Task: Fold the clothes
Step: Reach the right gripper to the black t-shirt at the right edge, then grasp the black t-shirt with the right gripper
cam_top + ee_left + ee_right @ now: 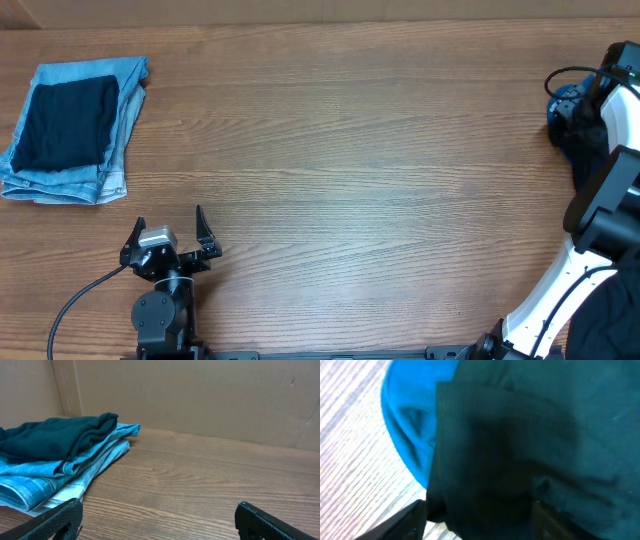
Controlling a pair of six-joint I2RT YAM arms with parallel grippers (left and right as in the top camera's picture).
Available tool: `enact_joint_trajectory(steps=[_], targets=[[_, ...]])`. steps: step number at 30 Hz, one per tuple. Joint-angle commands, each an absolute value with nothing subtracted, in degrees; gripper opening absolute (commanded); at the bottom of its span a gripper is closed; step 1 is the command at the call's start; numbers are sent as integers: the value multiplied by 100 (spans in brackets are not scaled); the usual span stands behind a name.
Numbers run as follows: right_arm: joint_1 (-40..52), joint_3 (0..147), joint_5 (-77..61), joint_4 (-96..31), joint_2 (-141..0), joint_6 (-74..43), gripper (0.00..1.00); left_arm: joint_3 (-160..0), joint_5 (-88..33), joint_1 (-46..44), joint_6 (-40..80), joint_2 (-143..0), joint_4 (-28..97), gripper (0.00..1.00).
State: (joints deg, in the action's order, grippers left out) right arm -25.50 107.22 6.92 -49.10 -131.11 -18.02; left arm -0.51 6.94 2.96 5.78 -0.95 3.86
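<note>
The wooden table filled the overhead view, with most of its surface bare between the two arms. The white and black right arm reached along the table's right edge towards the far right corner.

The black T-shirt lay at that far right end. In the right wrist view its soft dark fabric took up most of the frame and lay over the bright blue garment. The blue cloth showed only as a curved margin at the shirt's left side, next to the wood grain.

The folded light-blue jeans rested at the far left corner, well apart from the shirt. A dark folded garment sat on top of the jeans, covering most of their upper face. In the left wrist view it looked deep teal and softly creased.

The left gripper stood near the front edge on the left, clear of the jeans. Its jaws were spread wide and nothing lay between them. Both of its dark fingers showed at the bottom corners of the left wrist view.

The right gripper was lowered onto the shirt with its jaws partly apart. Black fabric was bunched between the jaws. It could not be told whether they pinched the cloth or merely straddled it.
</note>
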Motion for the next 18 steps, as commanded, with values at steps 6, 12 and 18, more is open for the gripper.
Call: enact_joint_trajectory(steps=[6, 12, 18], targets=[[-2567, 10687, 768, -4974, -13198, -1850, 64, -30, 788, 248, 513, -32, 364, 100], [-2569, 10687, 768, -4939, -13198, -1850, 59, -30, 788, 248, 513, -32, 364, 100], [-2569, 10687, 770, -4941, -13198, -1848, 49, -30, 788, 248, 513, -32, 364, 100]])
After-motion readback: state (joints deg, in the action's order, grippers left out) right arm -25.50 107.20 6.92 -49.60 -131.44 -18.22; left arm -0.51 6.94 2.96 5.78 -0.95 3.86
